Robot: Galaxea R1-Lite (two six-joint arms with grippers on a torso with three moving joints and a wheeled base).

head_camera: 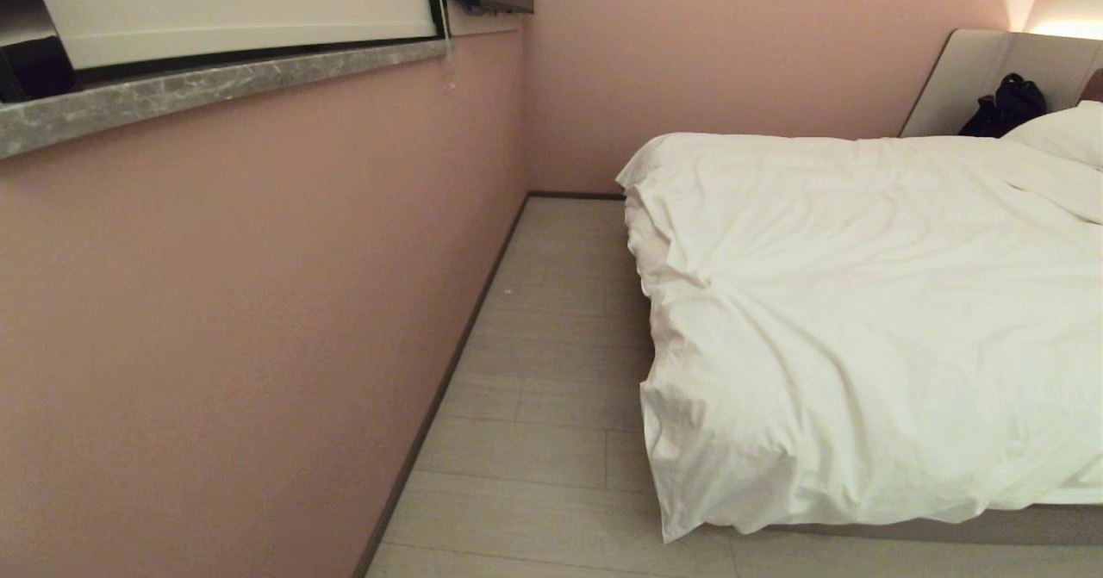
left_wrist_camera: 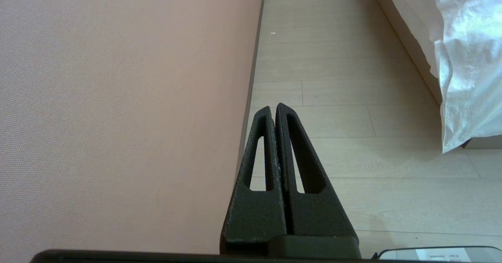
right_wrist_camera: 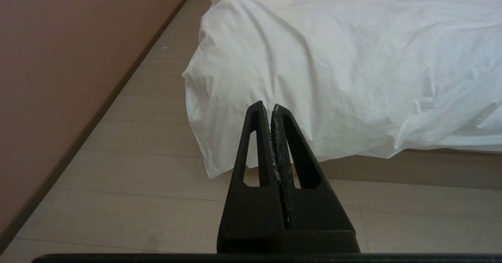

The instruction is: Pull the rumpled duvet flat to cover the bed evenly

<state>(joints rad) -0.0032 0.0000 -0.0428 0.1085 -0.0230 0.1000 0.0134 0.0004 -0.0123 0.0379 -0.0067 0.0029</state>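
The white duvet [head_camera: 870,320] lies wrinkled over the bed [head_camera: 991,525], its near corner hanging past the grey-beige base toward the floor. In the right wrist view the duvet [right_wrist_camera: 345,59] drapes over the bed's foot edge, with my right gripper [right_wrist_camera: 267,107] shut and empty, hanging short of that corner. My left gripper [left_wrist_camera: 273,108] is shut too, empty, over the floor beside the pink wall; the duvet corner [left_wrist_camera: 466,59] shows off to one side. Neither gripper appears in the head view.
A pink wall [head_camera: 258,302] with a marble sill [head_camera: 215,87] runs along the left. A narrow strip of pale wood floor [head_camera: 551,371] lies between wall and bed. A pillow [head_camera: 1064,134] and a black bag [head_camera: 1004,106] sit by the headboard [head_camera: 974,70].
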